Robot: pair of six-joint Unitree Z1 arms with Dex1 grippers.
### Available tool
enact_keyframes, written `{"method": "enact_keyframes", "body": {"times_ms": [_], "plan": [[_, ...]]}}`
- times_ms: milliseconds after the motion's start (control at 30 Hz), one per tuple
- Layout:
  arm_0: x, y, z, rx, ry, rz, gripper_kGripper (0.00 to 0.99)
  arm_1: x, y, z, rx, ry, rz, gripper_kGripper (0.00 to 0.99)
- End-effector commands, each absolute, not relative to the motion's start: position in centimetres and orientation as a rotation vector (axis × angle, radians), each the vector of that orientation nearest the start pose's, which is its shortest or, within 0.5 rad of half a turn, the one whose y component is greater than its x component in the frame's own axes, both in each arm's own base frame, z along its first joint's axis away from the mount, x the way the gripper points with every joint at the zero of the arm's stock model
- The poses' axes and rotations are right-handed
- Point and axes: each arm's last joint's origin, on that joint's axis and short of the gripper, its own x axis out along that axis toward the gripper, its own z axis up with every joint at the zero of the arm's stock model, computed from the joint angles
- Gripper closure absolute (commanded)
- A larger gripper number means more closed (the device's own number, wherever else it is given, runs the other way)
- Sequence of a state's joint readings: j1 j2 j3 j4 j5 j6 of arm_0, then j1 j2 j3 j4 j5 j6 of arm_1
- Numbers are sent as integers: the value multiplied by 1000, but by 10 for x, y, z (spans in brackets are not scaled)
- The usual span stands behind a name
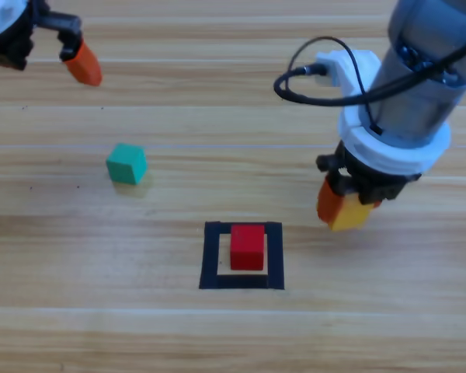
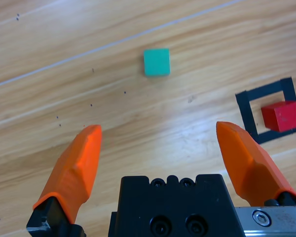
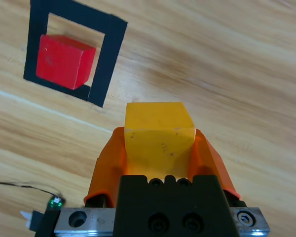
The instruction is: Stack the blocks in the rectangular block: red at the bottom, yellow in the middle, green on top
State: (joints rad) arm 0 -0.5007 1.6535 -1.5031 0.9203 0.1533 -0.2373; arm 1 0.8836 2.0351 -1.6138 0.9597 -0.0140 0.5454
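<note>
The red cube (image 1: 248, 246) (image 3: 64, 61) (image 2: 282, 116) sits inside the black tape rectangle (image 1: 213, 256) (image 3: 108, 59) (image 2: 246, 113) in the lower middle of the table. My right gripper (image 1: 346, 210) (image 3: 160, 143) is shut on the yellow cube (image 1: 351, 213) (image 3: 159, 133) and holds it to the right of the rectangle, slightly above the table. The teal-green cube (image 1: 126, 164) (image 2: 156, 62) lies alone at left centre. My left gripper (image 1: 81, 64) (image 2: 160, 148) waits at the top left corner, open and empty.
A black cable (image 1: 311, 85) loops off the right arm's wrist. Bare wooden table (image 1: 101, 326) stretches around the rectangle on all sides.
</note>
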Motion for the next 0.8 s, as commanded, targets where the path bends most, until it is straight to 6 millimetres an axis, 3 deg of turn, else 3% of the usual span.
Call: {"method": "enact_keyframes", "body": {"times_ms": [33, 167, 433, 800], "plan": [[276, -118, 364, 68, 1051, -210, 0, 235, 378, 275, -236, 1443, 233, 990], [280, -106, 349, 37, 1071, -244, 0, 235, 401, 273, -212, 1450, 194, 990], [283, -91, 334, 18, 1075, -270, 0, 241, 419, 245, -150, 1520, 158, 990], [281, -83, 323, -2, 1071, -299, 0, 254, 428, 224, -97, 1548, 102, 990]]}}
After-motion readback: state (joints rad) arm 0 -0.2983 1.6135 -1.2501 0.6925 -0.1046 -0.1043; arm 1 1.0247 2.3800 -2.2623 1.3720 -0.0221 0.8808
